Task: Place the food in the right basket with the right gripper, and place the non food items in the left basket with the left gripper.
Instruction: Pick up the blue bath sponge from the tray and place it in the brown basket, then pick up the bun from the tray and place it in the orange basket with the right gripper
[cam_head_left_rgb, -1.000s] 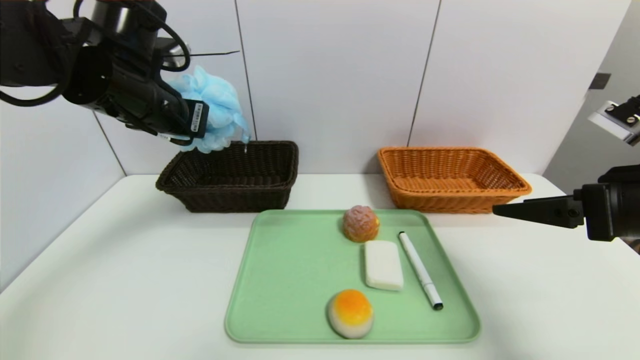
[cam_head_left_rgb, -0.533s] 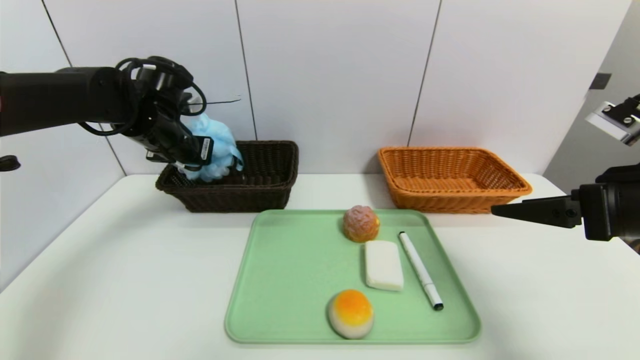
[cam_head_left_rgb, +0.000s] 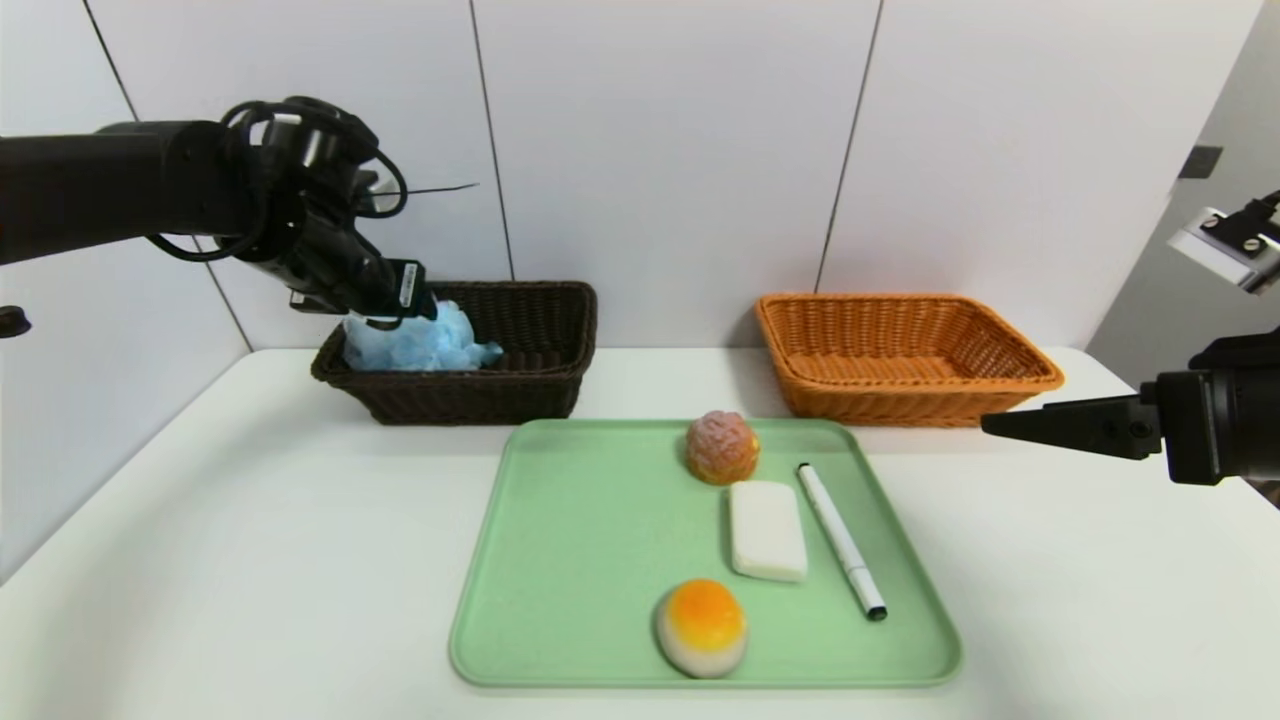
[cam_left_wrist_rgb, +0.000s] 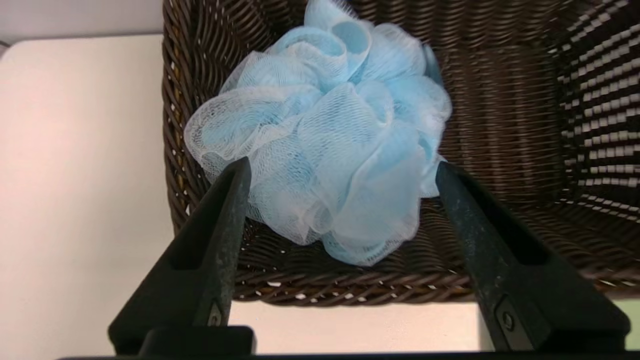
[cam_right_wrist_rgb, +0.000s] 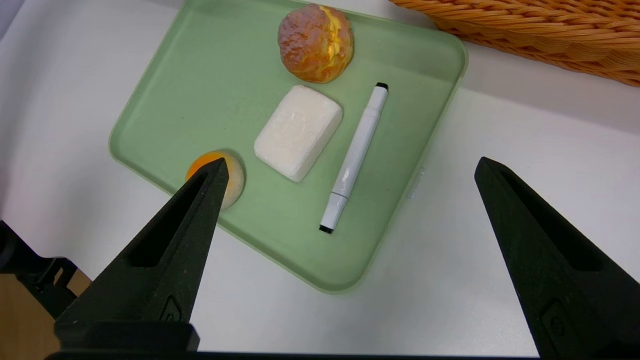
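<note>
The light-blue bath pouf (cam_head_left_rgb: 415, 340) (cam_left_wrist_rgb: 325, 130) lies inside the dark brown left basket (cam_head_left_rgb: 540, 360) (cam_left_wrist_rgb: 500, 100), at its left end. My left gripper (cam_head_left_rgb: 400, 300) (cam_left_wrist_rgb: 340, 165) hovers just above it, open, its fingers wide on either side of the pouf. On the green tray (cam_head_left_rgb: 560, 560) lie the cream puff (cam_head_left_rgb: 721, 447) (cam_right_wrist_rgb: 315, 42), the orange-topped bun (cam_head_left_rgb: 700, 627) (cam_right_wrist_rgb: 235, 175), the white soap bar (cam_head_left_rgb: 766, 530) (cam_right_wrist_rgb: 298, 131) and the marker pen (cam_head_left_rgb: 840, 540) (cam_right_wrist_rgb: 357, 150). My right gripper (cam_head_left_rgb: 1000, 424) (cam_right_wrist_rgb: 351, 162) waits open to the right of the tray, holding nothing.
The orange-tan right basket (cam_head_left_rgb: 900, 350) (cam_right_wrist_rgb: 550, 30) stands behind the tray's right corner, with nothing in it. Both baskets sit close to the white back wall. The white table (cam_head_left_rgb: 250, 560) stretches to the left of the tray.
My left gripper came down with the pouf into the dark basket and opened; the pouf now rests in the basket. The right arm has barely moved.
</note>
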